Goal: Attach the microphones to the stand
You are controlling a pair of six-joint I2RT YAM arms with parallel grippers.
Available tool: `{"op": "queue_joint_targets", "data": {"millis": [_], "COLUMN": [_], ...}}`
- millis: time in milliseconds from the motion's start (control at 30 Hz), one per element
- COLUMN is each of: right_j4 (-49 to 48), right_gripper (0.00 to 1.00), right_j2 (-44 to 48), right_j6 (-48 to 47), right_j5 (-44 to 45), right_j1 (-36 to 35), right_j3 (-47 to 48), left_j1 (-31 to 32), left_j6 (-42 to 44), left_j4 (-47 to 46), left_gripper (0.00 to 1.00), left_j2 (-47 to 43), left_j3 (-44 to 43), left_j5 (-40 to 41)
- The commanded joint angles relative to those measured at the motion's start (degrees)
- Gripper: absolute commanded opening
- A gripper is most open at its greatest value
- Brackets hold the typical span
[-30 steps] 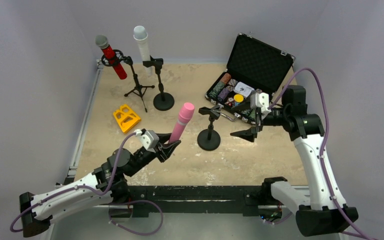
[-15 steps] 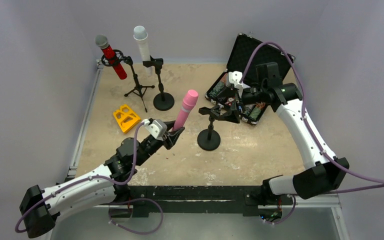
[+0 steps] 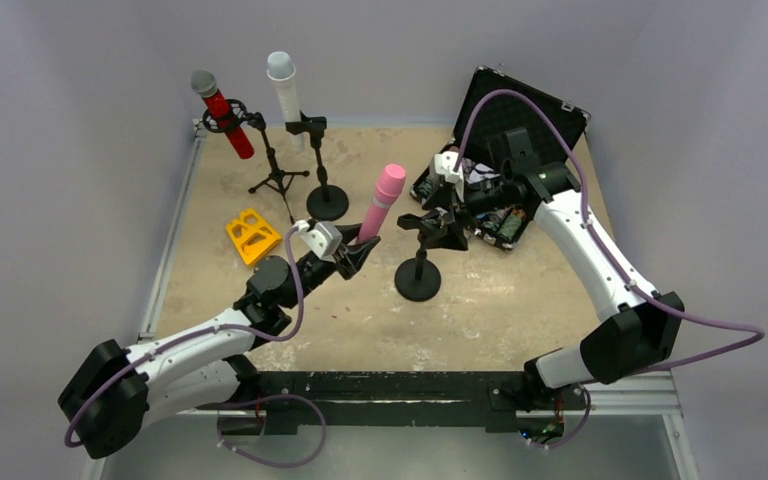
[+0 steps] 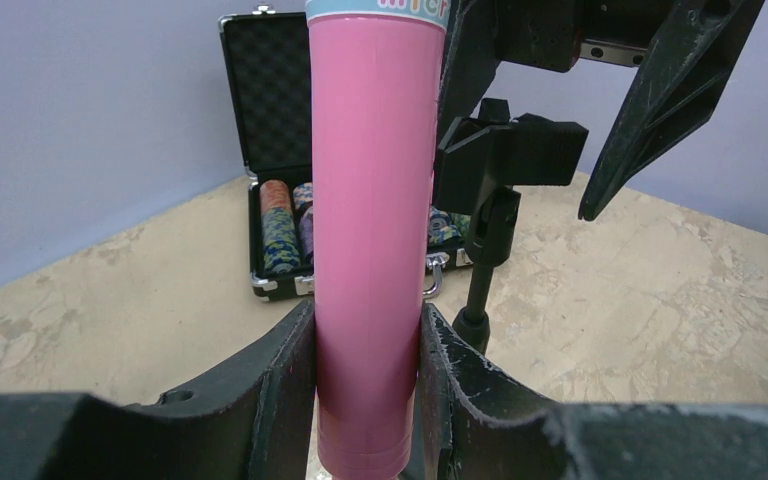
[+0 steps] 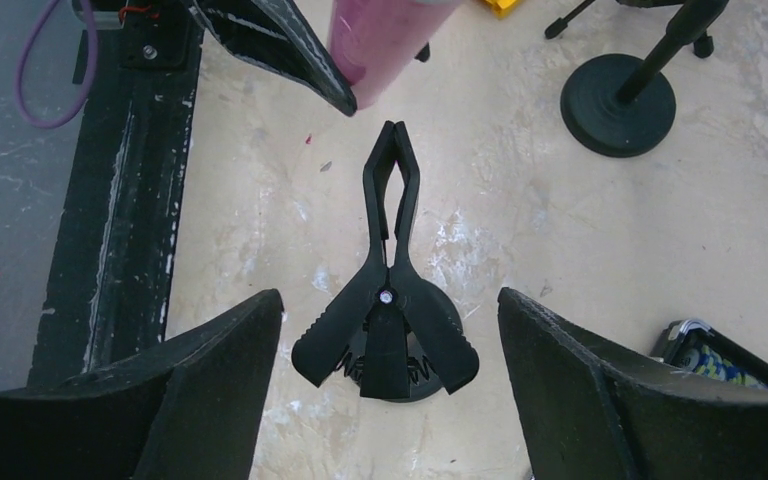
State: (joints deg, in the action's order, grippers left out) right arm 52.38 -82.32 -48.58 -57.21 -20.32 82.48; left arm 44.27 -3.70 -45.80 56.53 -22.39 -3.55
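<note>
Left gripper [image 4: 365,350] jaws pinch pink microphone [image 4: 370,200] low on barrel. Beyond, right gripper [image 5: 388,300] jaws spread astride clip stand [image 5: 390,250] handles, untouching. Risk: off-centre squeeze slips off handles, tips stand; low grip lets microphone pivot. Far back: red microphone [image 3: 222,115], white microphone [image 3: 284,90] clipped.

Only one label can be partly read, on the pink microphone [image 4: 370,250].
In your left wrist view, a pale blue band [image 4: 378,8] near its top carries pink letters, seemingly "micr", cropped by the frame edge. You will find nothing else legible.
</note>
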Motion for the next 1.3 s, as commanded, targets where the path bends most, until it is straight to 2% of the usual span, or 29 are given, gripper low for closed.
{"op": "queue_joint_targets", "data": {"millis": [0, 100, 233, 333, 433, 800, 867, 900, 933, 1000, 1067, 1133, 1267], "right_j4": [-1.6, -1.3, -1.0, -1.4, -1.7, -2.6, -2.6, -2.8, -2.7, -1.8, -1.7, -1.7, -1.4], "right_gripper": [0.78, 0.63, 0.30, 0.14, 0.08, 0.04, 0.07, 0.13, 0.26, 0.60, 0.81, 0.87, 0.91], "right_j2": [0.6, 0.5, 1.2, 1.9, 2.0, 1.6, 1.1, 0.8, 0.3, 0.1, 0.5, 1.0, 2.2], "right_j6": [0.9, 0.9, 0.4, 0.5, 1.1, 3.4, 4.3, 5.4, 6.1, 6.9, 7.5, 8.3, 9.0], "right_j5": [1.5, 1.6, 0.3, -0.3, -1.1, -6.1, -7.0, -7.4, -7.5, -7.7, -8.0, -9.0, -10.1], "right_j1": [-0.8, -0.8, -0.8, -0.8, -0.8, -0.7, -0.7, -0.8, -0.7, -0.7, -0.6, -0.3, 0.0], "right_j3": [-0.6, -0.5, -0.9, -1.5, -1.9, -3.4, -3.5, -3.4, -3.2, -2.7, -2.6, -2.5, -2.2], "left_j1": [-1.3, -1.5, -1.6, -1.6, -1.6, -1.6, -1.5, -1.6, -1.6, -1.5, -1.6, -1.6, -1.6], "left_j6": [-2.2, -3.2, -4.2, -5.1, -6.5, -11.8, -11.9, -11.8, -11.6, -11.1, -10.8, -10.7, -10.9], "left_j4": [-13.2, -15.9, -17.8, -19.7, -21.6, -29.5, -29.5, -29.3, -29.0, -27.9, -27.1, -26.8, -26.5], "left_gripper": [0.00, 0.00, 0.00, 0.00, 0.00, 0.00, 0.00, 0.00, 0.00, 0.00, 0.00, 0.00, 0.03], "left_j2": [4.2, 6.8, 9.6, 11.5, 13.7, 23.7, 23.9, 23.8, 23.5, 22.6, 21.8, 21.2, 20.5], "left_j3": [-3.0, -3.2, -3.7, -3.8, -4.0, -5.9, -6.4, -6.4, -6.5, -6.3, -5.8, -5.3, -4.6], "left_j5": [-5.5, -7.5, -9.4, -10.0, -12.0, -16.5, -16.7, -16.7, -16.6, -16.3, -15.8, -15.4, -15.2]}}
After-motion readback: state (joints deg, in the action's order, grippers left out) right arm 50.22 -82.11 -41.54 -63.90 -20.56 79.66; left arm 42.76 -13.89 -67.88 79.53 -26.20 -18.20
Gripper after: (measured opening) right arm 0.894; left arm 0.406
